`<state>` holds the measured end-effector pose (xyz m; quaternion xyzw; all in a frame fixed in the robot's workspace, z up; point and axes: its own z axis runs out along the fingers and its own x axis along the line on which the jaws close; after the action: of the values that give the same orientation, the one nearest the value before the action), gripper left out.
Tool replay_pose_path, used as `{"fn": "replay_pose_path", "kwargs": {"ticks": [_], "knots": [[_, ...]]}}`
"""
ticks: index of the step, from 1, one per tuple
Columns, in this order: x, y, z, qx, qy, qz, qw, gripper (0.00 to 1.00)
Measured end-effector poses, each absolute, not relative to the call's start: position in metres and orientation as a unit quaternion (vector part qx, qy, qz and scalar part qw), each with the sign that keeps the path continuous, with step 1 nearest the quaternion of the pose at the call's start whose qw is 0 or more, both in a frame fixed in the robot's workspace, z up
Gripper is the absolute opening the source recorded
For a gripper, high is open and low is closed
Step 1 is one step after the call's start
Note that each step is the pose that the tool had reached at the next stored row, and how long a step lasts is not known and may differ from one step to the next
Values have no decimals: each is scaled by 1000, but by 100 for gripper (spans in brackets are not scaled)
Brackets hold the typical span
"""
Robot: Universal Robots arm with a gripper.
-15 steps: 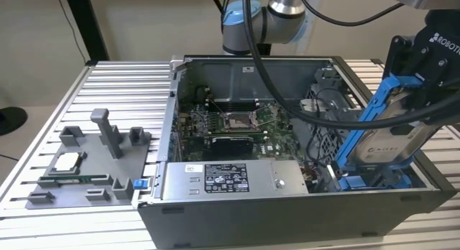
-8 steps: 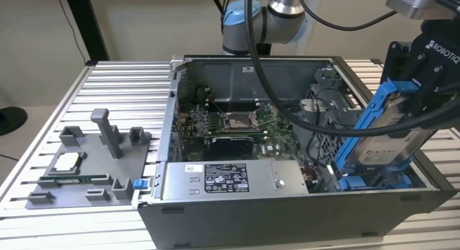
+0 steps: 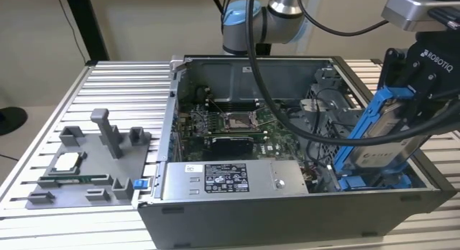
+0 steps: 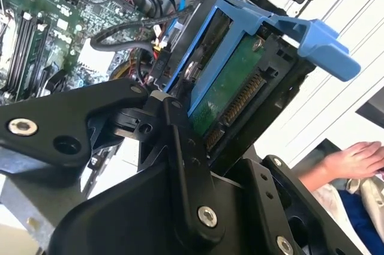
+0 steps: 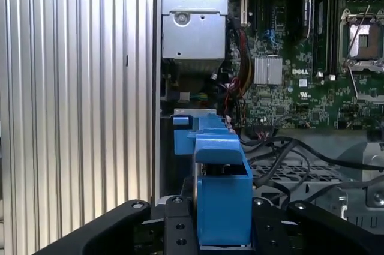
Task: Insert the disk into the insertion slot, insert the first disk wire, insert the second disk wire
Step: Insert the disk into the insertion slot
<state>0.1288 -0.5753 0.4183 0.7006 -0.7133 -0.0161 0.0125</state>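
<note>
While my pincer (image 3: 415, 102) clamps the disk (image 3: 381, 139), it hangs upright over the slot (image 3: 370, 182).
If it went in skewed, it could jam there — or snag the nearby cables (image 5: 282, 154).

You see a black tool (image 3: 411, 94), a silver-grey disk (image 3: 388, 150) framed in bright blue, a green circuit board (image 3: 273, 139), a ribbed silver table (image 3: 122, 83).

The black jaws clamp the disk (image 4: 231, 90) by its sides. Its green circuit board faces the camera, and its blue carrier (image 4: 318, 39) juts past them. Behind it lie a motherboard (image 4: 42, 21) and black cables (image 4: 120, 33). A person's hand (image 4: 351, 159) rests beyond the pale surface (image 4: 336, 111).
</note>
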Motion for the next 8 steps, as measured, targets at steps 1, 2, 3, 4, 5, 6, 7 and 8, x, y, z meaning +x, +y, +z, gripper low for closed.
{"fn": "replay_pose_path", "kwargs": {"ticks": [1, 2, 3, 4, 5, 6, 7, 8], "knots": [[129, -575, 417, 701, -713, -16, 12, 0], [129, -575, 417, 701, -713, -17, 12, 0], [130, -575, 417, 701, -713, -17, 12, 0], [130, -575, 416, 701, -713, -17, 11, 0], [131, -574, 416, 701, -713, -18, 11, 0], [131, -574, 415, 701, -713, -18, 11, 0], [132, -574, 415, 701, -713, -18, 11, 0], [132, -574, 414, 701, -713, -18, 11, 0]]}}
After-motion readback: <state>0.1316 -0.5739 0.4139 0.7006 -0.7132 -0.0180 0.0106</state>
